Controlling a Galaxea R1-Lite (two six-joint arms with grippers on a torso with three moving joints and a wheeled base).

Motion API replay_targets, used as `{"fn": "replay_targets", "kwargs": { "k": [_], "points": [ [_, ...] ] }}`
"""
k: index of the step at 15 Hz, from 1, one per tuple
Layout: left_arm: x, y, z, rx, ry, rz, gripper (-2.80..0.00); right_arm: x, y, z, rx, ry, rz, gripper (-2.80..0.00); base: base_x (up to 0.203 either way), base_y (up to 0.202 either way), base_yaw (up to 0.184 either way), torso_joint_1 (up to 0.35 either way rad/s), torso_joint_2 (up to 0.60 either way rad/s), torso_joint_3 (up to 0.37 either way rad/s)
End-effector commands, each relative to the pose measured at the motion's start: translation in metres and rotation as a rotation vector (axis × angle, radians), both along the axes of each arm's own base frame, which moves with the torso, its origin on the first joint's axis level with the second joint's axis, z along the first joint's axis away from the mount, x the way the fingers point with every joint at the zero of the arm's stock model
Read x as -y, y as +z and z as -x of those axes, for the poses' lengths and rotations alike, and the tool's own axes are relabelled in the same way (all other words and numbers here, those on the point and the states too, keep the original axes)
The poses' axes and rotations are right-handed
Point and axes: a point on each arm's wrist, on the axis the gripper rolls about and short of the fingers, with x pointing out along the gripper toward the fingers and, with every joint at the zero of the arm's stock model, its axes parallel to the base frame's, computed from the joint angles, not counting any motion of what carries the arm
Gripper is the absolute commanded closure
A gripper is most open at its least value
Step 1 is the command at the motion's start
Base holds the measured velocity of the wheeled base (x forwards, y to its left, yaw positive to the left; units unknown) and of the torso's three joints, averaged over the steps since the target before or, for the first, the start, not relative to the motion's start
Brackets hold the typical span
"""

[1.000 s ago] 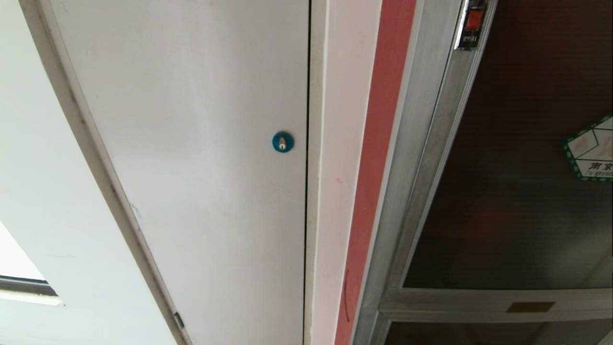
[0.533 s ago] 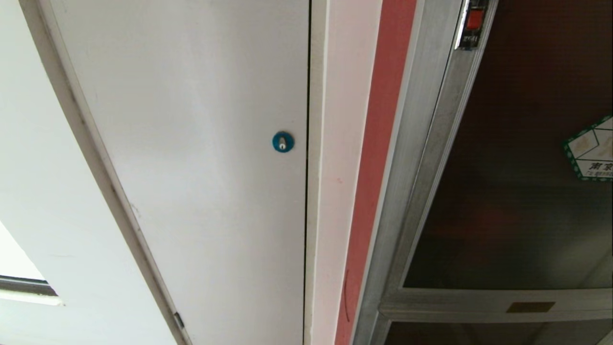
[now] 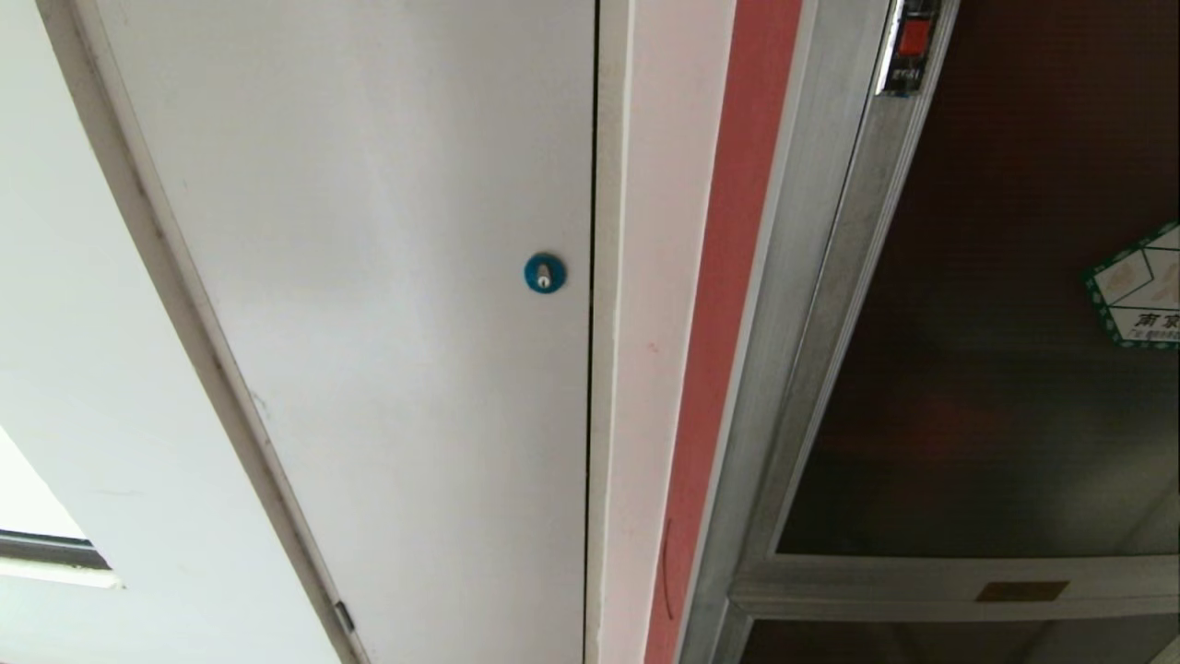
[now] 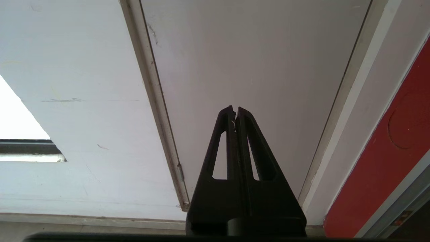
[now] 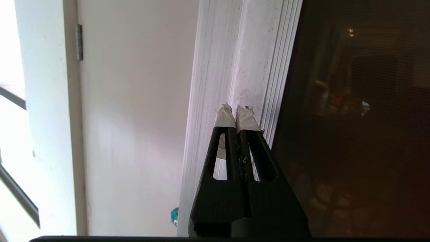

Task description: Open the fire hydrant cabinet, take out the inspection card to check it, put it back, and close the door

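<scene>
The fire hydrant cabinet (image 3: 811, 304) stands at the right of the head view, silver-framed, with its dark glass door (image 3: 996, 369) closed. A green-edged hexagonal sticker (image 3: 1138, 286) is on the glass and a small red latch (image 3: 911, 41) sits at the frame's top. My right gripper (image 5: 237, 107) is shut, its taped tips pointing along the silver frame (image 5: 231, 60) beside the dark glass (image 5: 356, 117); nothing is held. My left gripper (image 4: 234, 109) is shut and empty, facing the white door. The inspection card is out of view. Neither arm shows in the head view.
A plain white door (image 3: 387, 277) with a round blue lock (image 3: 545, 273) fills the left and middle. A red wall strip (image 3: 728, 277) separates it from the cabinet. A lower dark panel (image 3: 922, 646) with a small label (image 3: 1021, 590) sits below the door.
The head view is unchanged over the last second; no arm has entered it and the door stays closed.
</scene>
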Motion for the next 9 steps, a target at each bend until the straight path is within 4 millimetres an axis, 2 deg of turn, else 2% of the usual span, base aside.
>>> {"fn": "replay_targets", "kwargs": {
  "k": [1,9],
  "points": [
    [0.000,-0.002,-0.001,-0.008,0.000,-0.001,0.00,-0.005,-0.002,-0.013,-0.009,-0.004,0.003,0.00,0.000,0.000,0.000,0.000,0.00,0.000],
    [0.000,-0.002,-0.001,-0.007,0.000,0.000,0.00,-0.004,-0.011,-0.035,-0.049,-0.088,-0.007,0.00,0.000,0.000,0.000,0.000,0.00,0.000]
  ]
}}
